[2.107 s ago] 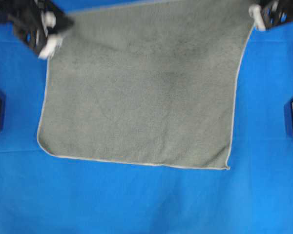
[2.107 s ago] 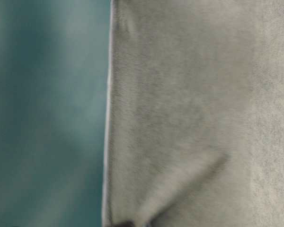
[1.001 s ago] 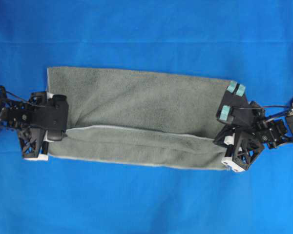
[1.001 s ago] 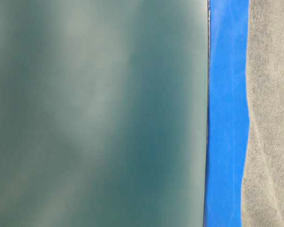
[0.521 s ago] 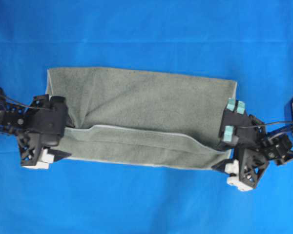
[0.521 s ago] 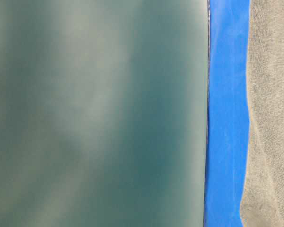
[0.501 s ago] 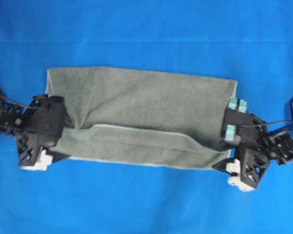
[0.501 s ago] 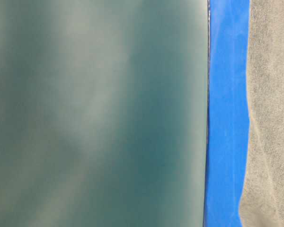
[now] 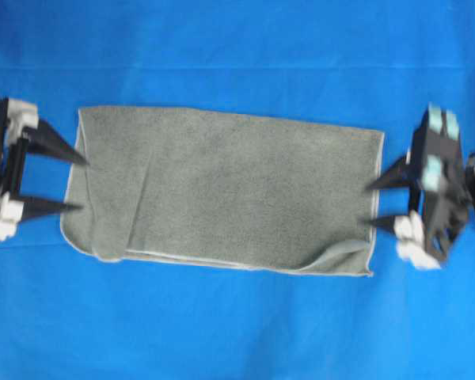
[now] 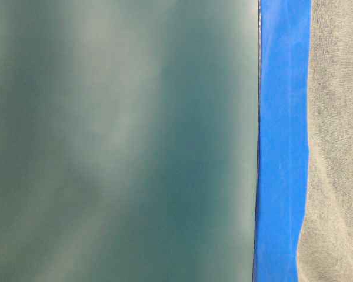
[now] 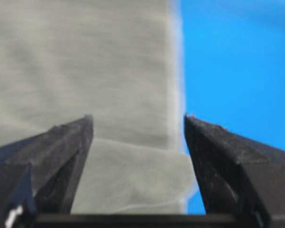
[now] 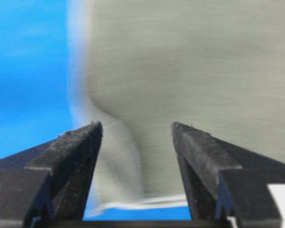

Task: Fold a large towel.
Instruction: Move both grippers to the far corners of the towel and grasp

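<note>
Overhead view: we see the towel lying folded in half on the blue cloth, its lower layers uneven. Left gripper and right gripper stand spread wide, empty, at its short ends. Wrist views: nothing sits between the jaws, so we should regrasp both layers squarely for the next fold.

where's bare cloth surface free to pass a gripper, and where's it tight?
Free: the wide band of blue cloth surface above the towel, and the wider one below its lower hem. Tight: both short ends. The left gripper sits open at the towel's left edge, the right gripper open at the right edge, leaving little bare blue there.
</note>
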`<control>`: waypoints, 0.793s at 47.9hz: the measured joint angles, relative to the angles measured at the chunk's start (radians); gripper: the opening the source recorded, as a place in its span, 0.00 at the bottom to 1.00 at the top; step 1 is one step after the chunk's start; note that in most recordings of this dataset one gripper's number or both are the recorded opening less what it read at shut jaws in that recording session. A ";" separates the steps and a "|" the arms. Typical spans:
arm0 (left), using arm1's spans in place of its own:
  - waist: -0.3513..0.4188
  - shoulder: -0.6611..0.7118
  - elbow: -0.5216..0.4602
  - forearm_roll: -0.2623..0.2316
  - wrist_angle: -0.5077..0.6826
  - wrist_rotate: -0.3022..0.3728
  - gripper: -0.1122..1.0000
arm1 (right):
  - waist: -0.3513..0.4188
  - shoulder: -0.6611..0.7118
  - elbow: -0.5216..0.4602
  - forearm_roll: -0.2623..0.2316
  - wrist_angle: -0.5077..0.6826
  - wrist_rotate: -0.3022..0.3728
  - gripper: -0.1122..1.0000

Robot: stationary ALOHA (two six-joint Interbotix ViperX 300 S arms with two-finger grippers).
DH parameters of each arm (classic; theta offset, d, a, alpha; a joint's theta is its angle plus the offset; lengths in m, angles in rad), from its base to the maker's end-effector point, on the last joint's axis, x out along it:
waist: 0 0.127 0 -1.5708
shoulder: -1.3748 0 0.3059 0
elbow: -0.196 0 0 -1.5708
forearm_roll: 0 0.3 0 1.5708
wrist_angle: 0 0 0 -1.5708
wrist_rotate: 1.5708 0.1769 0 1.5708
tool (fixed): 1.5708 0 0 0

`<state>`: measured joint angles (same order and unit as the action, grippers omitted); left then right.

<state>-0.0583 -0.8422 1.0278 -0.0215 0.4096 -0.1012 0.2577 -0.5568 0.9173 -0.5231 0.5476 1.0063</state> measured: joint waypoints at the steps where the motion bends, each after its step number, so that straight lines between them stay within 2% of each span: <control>1: 0.020 0.003 0.006 0.000 0.000 0.008 0.75 | -0.028 0.003 0.002 -0.003 0.015 0.000 0.66; 5: 0.097 0.031 0.023 0.002 -0.002 0.040 0.75 | -0.112 0.021 0.009 -0.008 0.051 0.000 0.66; 12: 0.227 0.156 0.038 0.002 -0.028 0.138 0.75 | -0.261 0.097 0.037 -0.025 0.060 0.000 0.66; 17: 0.272 0.265 0.041 0.002 -0.089 0.201 0.75 | -0.337 0.166 0.057 -0.037 0.034 0.000 0.66; 26: 0.334 0.479 0.048 0.002 -0.187 0.304 0.75 | -0.411 0.282 0.089 -0.043 -0.097 -0.002 0.66; 31: 0.382 0.571 0.051 0.002 -0.224 0.322 0.75 | -0.437 0.337 0.103 -0.043 -0.170 -0.002 0.66; 38: 0.411 0.653 0.051 0.002 -0.267 0.325 0.75 | -0.465 0.379 0.120 -0.043 -0.192 -0.002 0.66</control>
<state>0.3528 -0.1887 1.0784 -0.0199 0.1427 0.2240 -0.2071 -0.1779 1.0370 -0.5660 0.3559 1.0048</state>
